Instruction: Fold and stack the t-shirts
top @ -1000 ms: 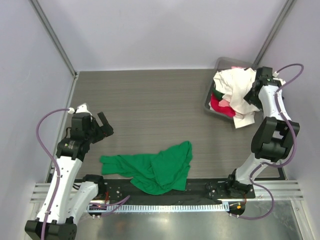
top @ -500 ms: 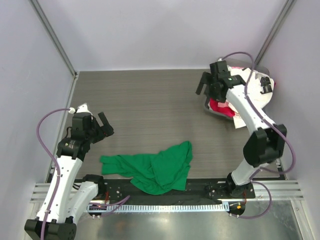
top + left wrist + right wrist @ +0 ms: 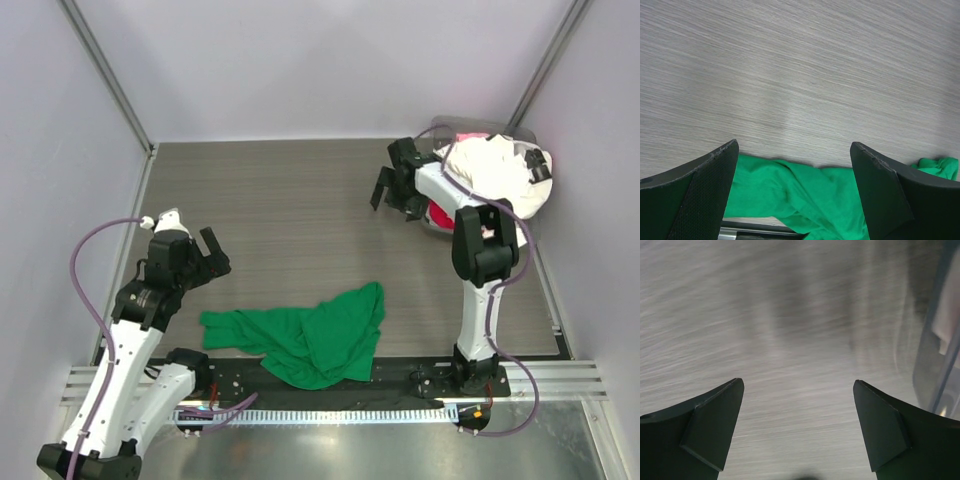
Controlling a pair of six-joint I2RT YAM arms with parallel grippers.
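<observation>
Black left fingers [image 3: 213,255]: spread wide and holding nothing, above the bare surface [image 3: 280,200] at centre left of the top view.
Green t-shirt [image 3: 310,335]: crumpled on the surface at lower centre, close to the near edge. Its long axis runs left to right, with the right end bunched a little higher.
Shirt from left fingers: below and to the right in the top view. In the left wrist view it lies along the bottom edge under the 2 fingers, apart from them.
Nearer arm: the left, as I judge it. It would need to drop down and back toward its own base.
Black right fingers [image 3: 393,198]: wide open and empty, upper centre-right, over bare surface just left of the bin [image 3: 940,340].
Other t-shirts [image 3: 495,175]: a white, pink and red heap in that clear bin, upper right, well apart from the green one.
</observation>
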